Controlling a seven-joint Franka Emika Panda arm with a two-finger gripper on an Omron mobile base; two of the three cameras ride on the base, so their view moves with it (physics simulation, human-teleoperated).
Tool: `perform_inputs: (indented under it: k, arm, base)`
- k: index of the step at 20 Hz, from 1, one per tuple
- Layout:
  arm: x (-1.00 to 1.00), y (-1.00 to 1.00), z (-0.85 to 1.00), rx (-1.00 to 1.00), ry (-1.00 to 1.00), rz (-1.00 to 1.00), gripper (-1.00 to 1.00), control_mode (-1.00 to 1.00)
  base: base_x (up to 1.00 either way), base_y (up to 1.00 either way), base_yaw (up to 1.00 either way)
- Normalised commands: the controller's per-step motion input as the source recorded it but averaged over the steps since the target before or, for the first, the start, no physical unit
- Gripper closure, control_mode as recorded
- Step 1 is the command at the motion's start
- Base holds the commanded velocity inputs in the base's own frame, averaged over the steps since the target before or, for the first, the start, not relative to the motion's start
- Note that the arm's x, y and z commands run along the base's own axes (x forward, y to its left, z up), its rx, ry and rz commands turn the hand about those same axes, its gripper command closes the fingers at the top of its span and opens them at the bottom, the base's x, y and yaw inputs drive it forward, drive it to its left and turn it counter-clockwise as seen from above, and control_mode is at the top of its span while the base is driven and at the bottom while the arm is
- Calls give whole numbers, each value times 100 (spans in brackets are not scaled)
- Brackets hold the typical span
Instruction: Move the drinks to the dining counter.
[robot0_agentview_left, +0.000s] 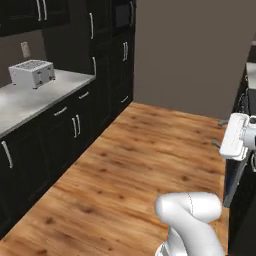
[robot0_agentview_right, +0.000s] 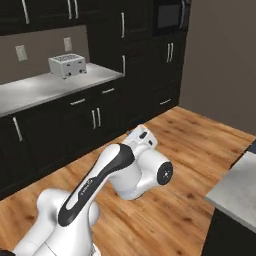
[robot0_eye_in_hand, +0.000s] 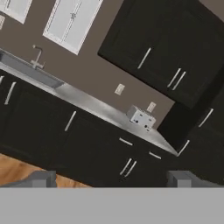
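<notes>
The drinks are out of view. A pale grey slab corner (robot0_agentview_right: 236, 186) juts in at the right, over a dark cabinet; I cannot tell whether it is the dining counter. My gripper (robot0_eye_in_hand: 111, 180) is open, its two grey fingertips (robot0_eye_in_hand: 43, 178) far apart with nothing between them. It points across the room at the black cabinets and the grey worktop. My white hand (robot0_agentview_left: 236, 136) hangs at the right edge of the left base view, beside a dark cabinet front.
A white toaster (robot0_agentview_left: 32, 73) stands on the grey worktop (robot0_agentview_left: 30, 102) along the left wall, over black cabinets (robot0_agentview_right: 95, 122). That worktop also holds a sink (robot0_eye_in_hand: 27, 71) with a faucet. A wooden floor (robot0_agentview_left: 135, 160) lies open between the cabinets and my base.
</notes>
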Motion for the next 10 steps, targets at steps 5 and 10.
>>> perform_inputs:
  k: [5,10]
  arm:
    - [0,0,0,0,0,0,-100,100]
    - [0,0,0,0,0,0,-100,100]
  base:
    - [0,75,71]
    - [0,61,79]
